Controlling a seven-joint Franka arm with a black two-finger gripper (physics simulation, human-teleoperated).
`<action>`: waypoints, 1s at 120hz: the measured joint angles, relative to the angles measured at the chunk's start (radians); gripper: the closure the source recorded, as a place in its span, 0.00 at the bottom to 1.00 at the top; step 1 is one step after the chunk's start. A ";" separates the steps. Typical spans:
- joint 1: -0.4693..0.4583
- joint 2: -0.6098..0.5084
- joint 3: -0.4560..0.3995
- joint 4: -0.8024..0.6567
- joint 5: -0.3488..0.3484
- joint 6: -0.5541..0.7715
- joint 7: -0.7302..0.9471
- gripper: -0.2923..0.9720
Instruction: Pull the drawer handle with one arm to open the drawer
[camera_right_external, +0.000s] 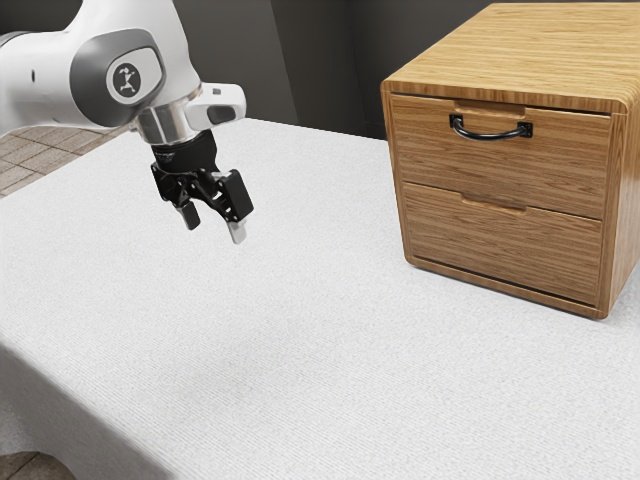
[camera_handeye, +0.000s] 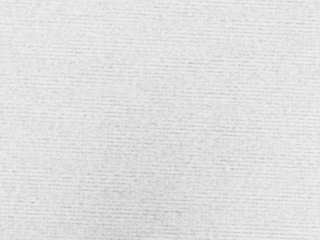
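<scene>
Drawer handle (camera_right_external: 490, 131), a black bar on the shut top drawer (camera_right_external: 500, 170) of the wooden cabinet (camera_right_external: 520, 60), sits at the exterior view's right, well apart from the gripper (camera_right_external: 213, 228) hovering over the white table (camera_right_external: 300, 340), jaws apart and empty. It should probably come level with the bar and straddle it squarely; bare tabletop lies between.

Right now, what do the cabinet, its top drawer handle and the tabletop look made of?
Cabinet: wood or wood veneer, light-brown striped grain, satin finish.
Handle: black, smooth, faint sheen; painted metal or plastic, cannot tell which.
Tabletop: white, matte, fine woven ribbing in the wrist view; probably cloth or a textured covering.
</scene>
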 joint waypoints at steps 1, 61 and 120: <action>0.000 0.000 0.000 0.000 0.000 0.000 0.000 0.23; 0.059 -0.049 -0.084 0.164 -0.051 -0.050 -0.214 0.23; -0.150 0.129 -0.094 0.158 -0.093 0.214 -1.001 0.23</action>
